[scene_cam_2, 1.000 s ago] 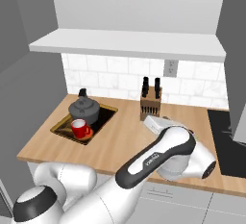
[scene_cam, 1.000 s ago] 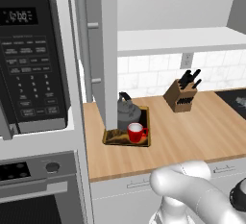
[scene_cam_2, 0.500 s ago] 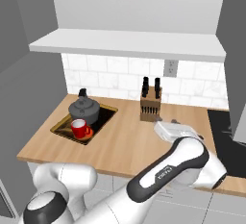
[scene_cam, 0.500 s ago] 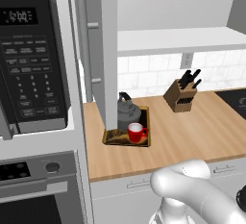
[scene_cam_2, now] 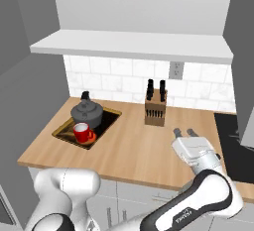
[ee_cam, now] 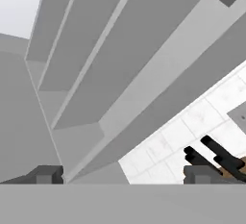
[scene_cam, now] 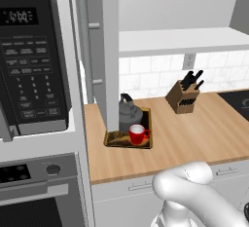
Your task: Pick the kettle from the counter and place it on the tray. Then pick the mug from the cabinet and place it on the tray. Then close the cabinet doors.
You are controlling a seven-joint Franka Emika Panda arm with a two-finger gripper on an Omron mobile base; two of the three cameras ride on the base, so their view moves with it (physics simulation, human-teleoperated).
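Kettle (scene_cam_2: pixel 87 112) and mug (scene_cam_2: pixel 82 133) both sit on tray (scene_cam_2: pixel 63 131), mug just in front of kettle, at left end of counter (scene_cam_2: pixel 134 148). Cabinet door (scene_cam: pixel 109 50) open, edge-on above tray. Gripper (scene_cam_2: pixel 186 133) raised over counter right of knife block (scene_cam_2: pixel 155 107), fingers spread, holding nothing.

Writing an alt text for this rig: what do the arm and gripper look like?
The arm is glossy white with rounded links, dark grey joint bands and small grey lettering on one band. The gripper has a boxy white hand and two short dark fingers.
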